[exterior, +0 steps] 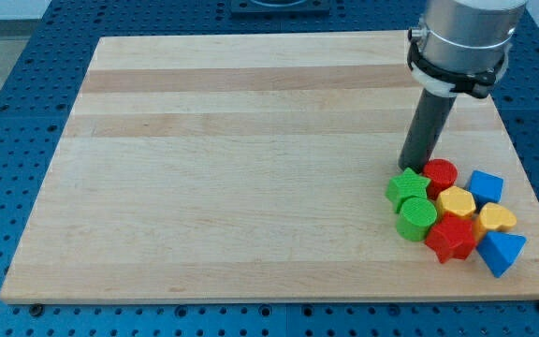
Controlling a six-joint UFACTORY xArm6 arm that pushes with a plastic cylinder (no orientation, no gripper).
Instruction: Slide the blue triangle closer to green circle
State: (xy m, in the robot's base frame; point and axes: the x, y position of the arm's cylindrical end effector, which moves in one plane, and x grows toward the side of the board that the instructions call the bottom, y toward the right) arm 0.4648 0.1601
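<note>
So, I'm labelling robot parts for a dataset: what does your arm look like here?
My arm is a silver-grey metal cylinder with a black clamp ring round its lower edge. Below it hangs a straight dark rod, plain and unmarked, ending at my tip. No cables show.
</note>
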